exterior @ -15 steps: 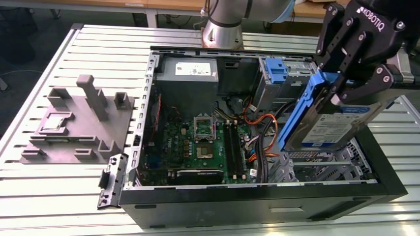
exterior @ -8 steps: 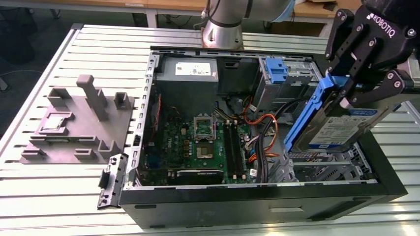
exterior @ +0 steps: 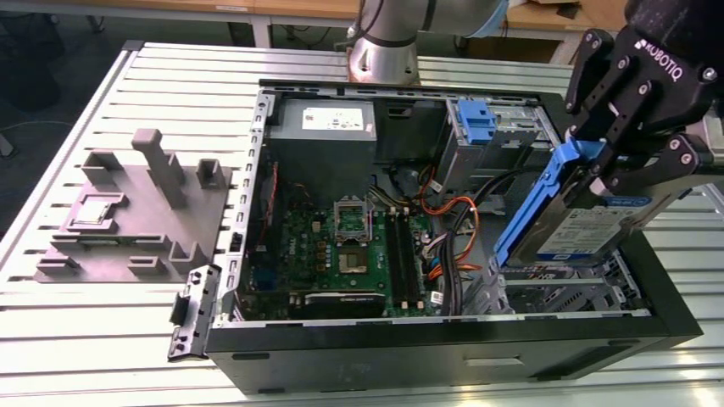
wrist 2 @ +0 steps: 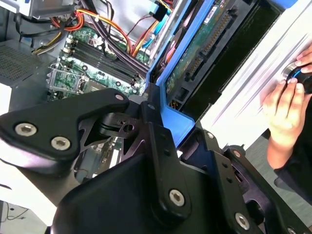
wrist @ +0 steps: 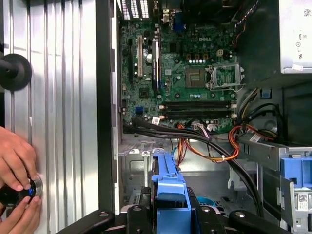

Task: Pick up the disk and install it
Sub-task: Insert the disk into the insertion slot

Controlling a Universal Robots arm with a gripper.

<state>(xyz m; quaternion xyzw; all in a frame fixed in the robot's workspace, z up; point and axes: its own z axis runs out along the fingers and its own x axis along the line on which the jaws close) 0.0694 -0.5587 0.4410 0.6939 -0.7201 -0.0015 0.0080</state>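
Pick-up is judged done. The disk (exterior: 579,222) is held clear of everything, with the gripper (exterior: 620,165) closed firmly on it across its blue bracket (exterior: 530,208).

Installation is not yet done. The disk hangs tilted, label outward, over the exterior view's right end of the open computer case (exterior: 453,349) (above the drive bay (exterior: 564,290), not seated in it).

The arm (exterior: 385,42) rises from the far side of the slatted table (exterior: 91,339), and the wrist is pitched down toward the case.

A person's hand (wrist: 17,168) is noted on a small knob (wrist: 33,186) beside the case.
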